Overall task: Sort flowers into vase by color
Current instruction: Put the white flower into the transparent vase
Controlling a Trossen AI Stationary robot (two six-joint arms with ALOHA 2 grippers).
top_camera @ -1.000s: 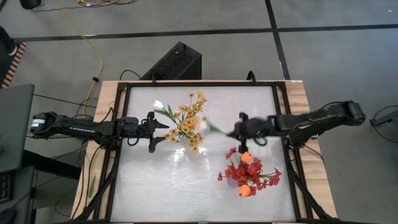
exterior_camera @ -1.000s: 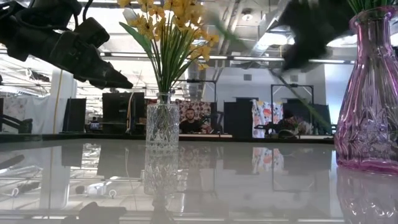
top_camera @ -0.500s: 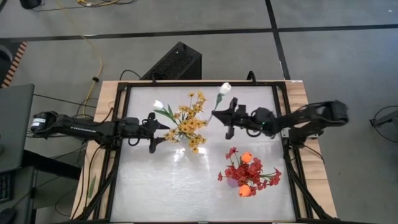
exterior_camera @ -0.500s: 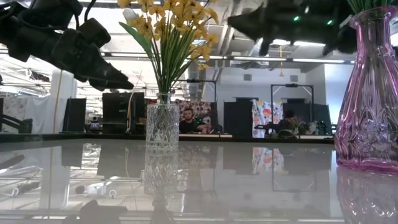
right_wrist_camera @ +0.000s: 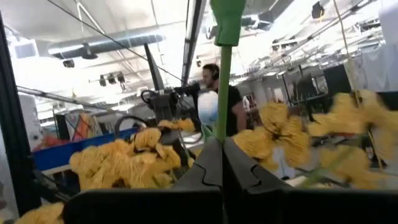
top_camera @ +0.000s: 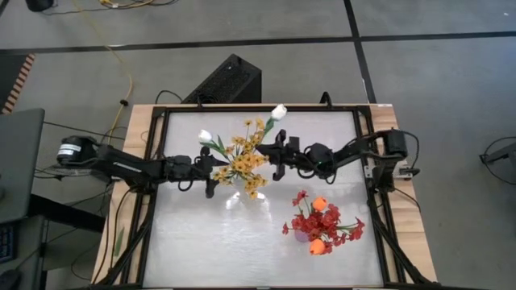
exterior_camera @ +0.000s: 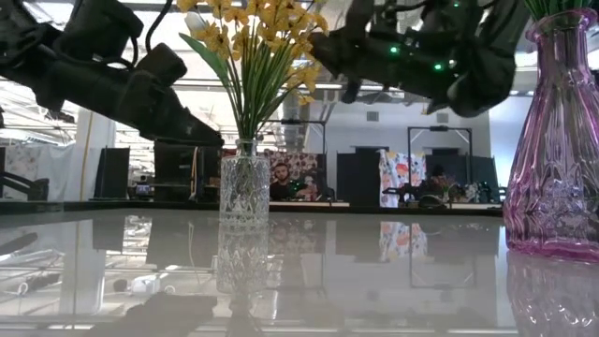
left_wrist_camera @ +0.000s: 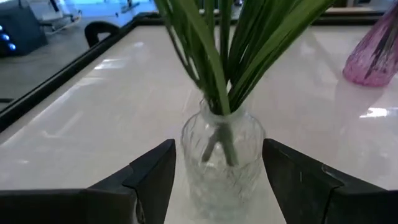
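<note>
Pinching a white tulip (top_camera: 279,112) stem, right end effector (top_camera: 276,155) seemingly beside yellow sprays (top_camera: 244,157).

Workshop room around a glossy white counter (top_camera: 201,242)

The grey floor (top_camera: 419,80) carried dark seam lines and a yellow cable (top_camera: 125,64). Beyond the counter, ceiling strip lights (exterior_camera: 374,89) glowed, dark cabinets (exterior_camera: 178,168) lined the back wall, and a seated person (exterior_camera: 284,183) faced forward.

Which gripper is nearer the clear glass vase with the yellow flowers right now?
Left. The left gripper sits open right at the clear glass vase, jaws on either side. The right gripper is higher, beside the yellow flowers, shut on a white tulip.
</note>
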